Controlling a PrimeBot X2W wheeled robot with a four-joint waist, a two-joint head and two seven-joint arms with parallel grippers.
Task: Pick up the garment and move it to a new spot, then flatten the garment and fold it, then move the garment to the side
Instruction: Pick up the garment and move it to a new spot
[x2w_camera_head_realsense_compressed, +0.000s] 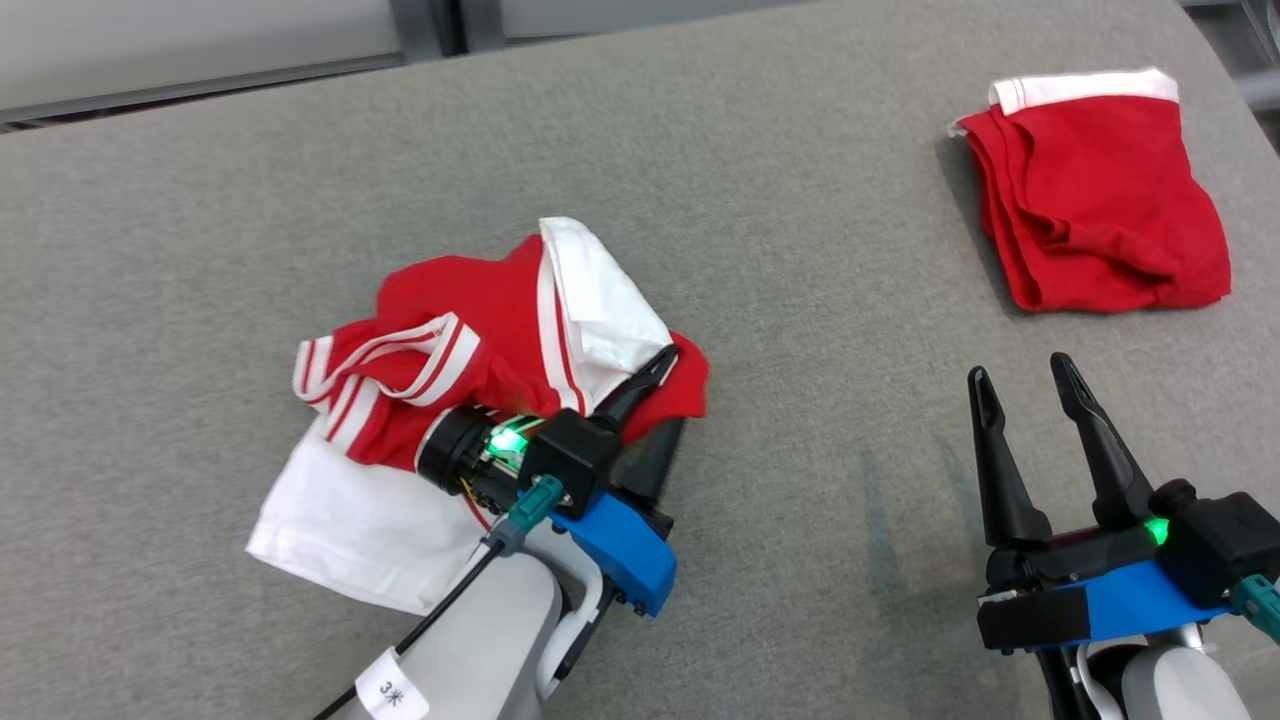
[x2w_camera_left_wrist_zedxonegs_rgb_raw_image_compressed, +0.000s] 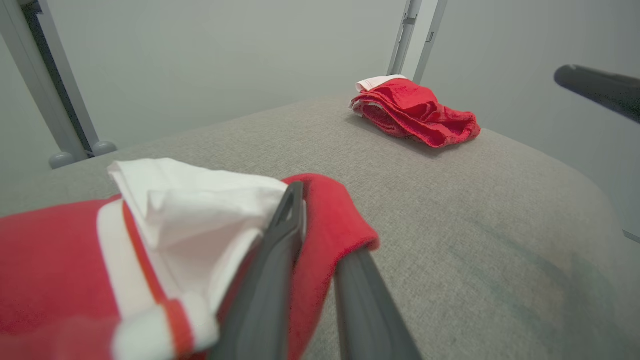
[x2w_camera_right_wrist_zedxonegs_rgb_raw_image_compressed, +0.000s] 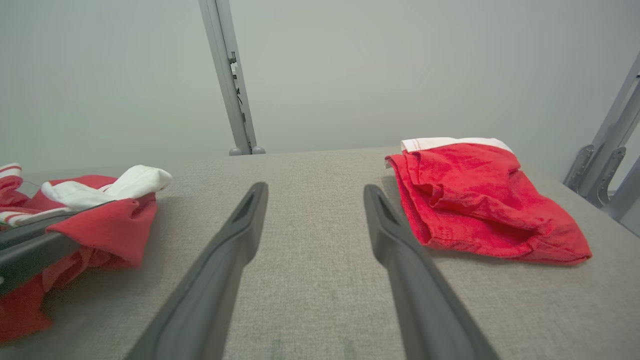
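Garment: your crumpled red-and-white garment (x2w_camera_head_realsense_compressed: 450, 350) lies left of centre in the head view, a white panel spilling toward the lower left and striped cuffs bunched in the middle.
Left gripper: the left gripper (x2w_camera_head_realsense_compressed: 668, 392) sits at the heap's right edge. In the left wrist view (x2w_camera_left_wrist_zedxonegs_rgb_raw_image_compressed: 322, 220) you can see a red fold caught between its two fingers, one above the cloth and one below, so it is pinching the garment.
Right gripper: the right gripper (x2w_camera_head_realsense_compressed: 1020, 370) is at the lower right of the head view, fingers spread wide with nothing between them. It hangs over bare surface, well apart from the heap.
Surface: the grey padded surface (x2w_camera_head_realsense_compressed: 800, 200) has bare room across the centre of the frame.
Other cloth: a folded red piece (x2w_camera_head_realsense_compressed: 1090, 200) with a white band lies at the upper right, apart from your work.
Done so far: judging by the grip, you have a hold on one edge. The heap rests partly on the surface, the gripped edge lifted.
Left to do: everything else. You have to carry the garment to a new spot, spread it flat, fold it and set it aside.
Watch: one pinch on a loose fold may drag rather than lift the bundle.
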